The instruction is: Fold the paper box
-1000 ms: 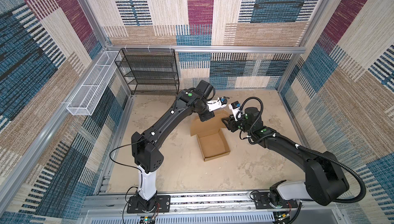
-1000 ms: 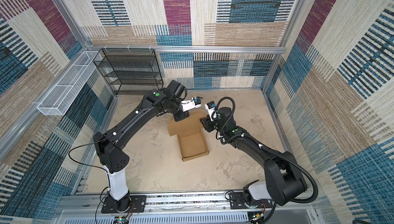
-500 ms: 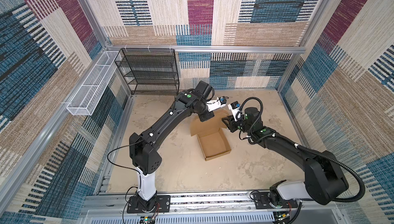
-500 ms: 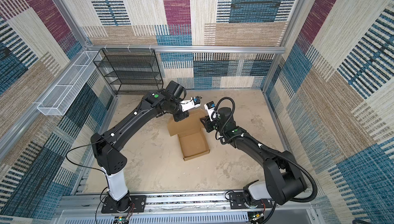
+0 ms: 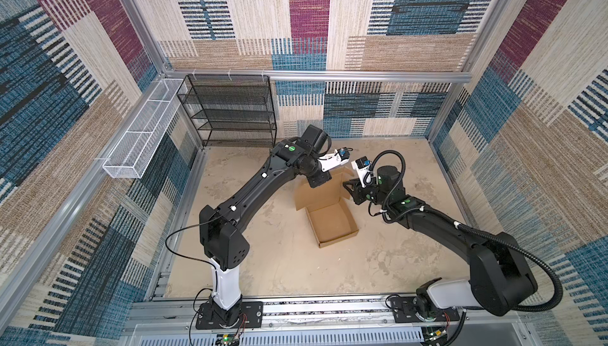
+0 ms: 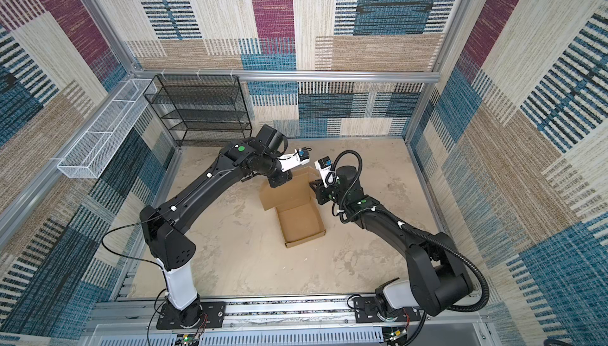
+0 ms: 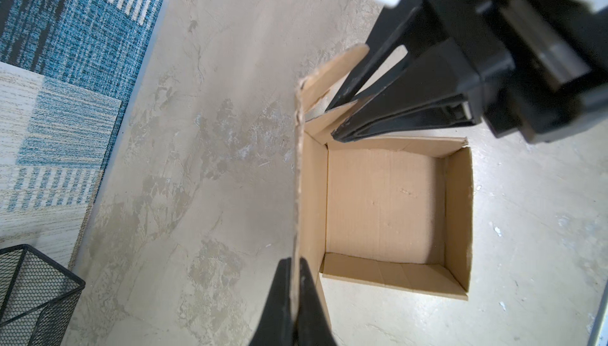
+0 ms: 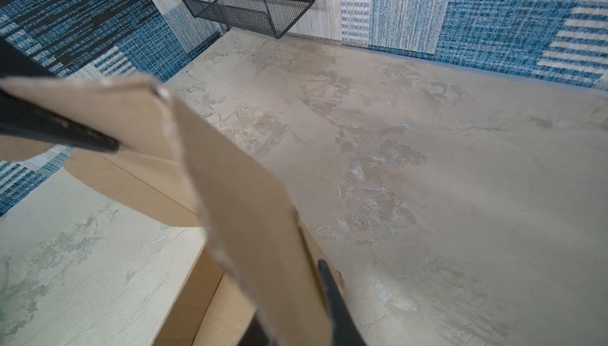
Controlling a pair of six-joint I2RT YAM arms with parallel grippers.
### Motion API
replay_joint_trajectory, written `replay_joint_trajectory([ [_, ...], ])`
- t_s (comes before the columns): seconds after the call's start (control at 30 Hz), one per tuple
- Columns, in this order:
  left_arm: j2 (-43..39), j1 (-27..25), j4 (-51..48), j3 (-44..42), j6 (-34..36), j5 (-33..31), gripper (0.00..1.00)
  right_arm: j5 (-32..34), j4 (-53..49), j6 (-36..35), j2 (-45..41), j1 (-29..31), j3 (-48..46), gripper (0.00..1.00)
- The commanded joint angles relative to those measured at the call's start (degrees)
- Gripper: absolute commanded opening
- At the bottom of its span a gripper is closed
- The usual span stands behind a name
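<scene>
The paper box sits in the middle of the table. Its tray shows only bare cardboard floor, and the lid stands up on its 12 o'clock side. My left gripper is clamped on the lid's edge. My right gripper is narrowed astride the lid's 3 o'clock side flap; whether it pinches, I can't tell. A black mesh rack stands at 11 o'clock and a white wire basket at 10, both well apart from the box.

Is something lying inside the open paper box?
No, in the left wrist view the paper box shows only its bare cardboard floor.
</scene>
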Motion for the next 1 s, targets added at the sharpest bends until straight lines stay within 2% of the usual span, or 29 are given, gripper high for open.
replay_joint_trajectory([
  [0.0,-0.49,-0.15,1.43,0.15,-0.91,1.34,0.0,0.87,2.99,0.97,0.3,0.2,-0.29,0.17],
  [0.33,-0.23,-0.23,1.49,0.06,-1.22,-0.14,0.18,2.79,3.51,0.8,-0.35,0.6,-0.95,0.11],
  [0.5,-0.23,-0.24,1.47,0.41,-1.92,-1.45,0.35,2.78,3.3,0.64,-0.62,0.77,-1.17,0.1],
  [0.63,-0.4,-0.23,1.49,0.91,-2.44,-2.64,0.39,3.01,3.08,0.12,-1.29,0.94,-1.3,0.09],
  [0.73,-0.64,-0.15,1.65,1.46,-3.41,-4.42,0.41,3.78,2.86,-0.43,-1.73,1.04,-1.48,0.08],
  [0.8,-1.08,-0.15,2.53,1.34,-4.66,-7.09,0.53,3.91,2.77,-0.82,-2.05,1.1,-1.56,0.08],
  [0.97,-3.45,1.37,4.57,-1.02,-9.29,-10.43,0.61,4.14,2.38,-1.99,-2.75,1.13,-1.74,0.08],
])
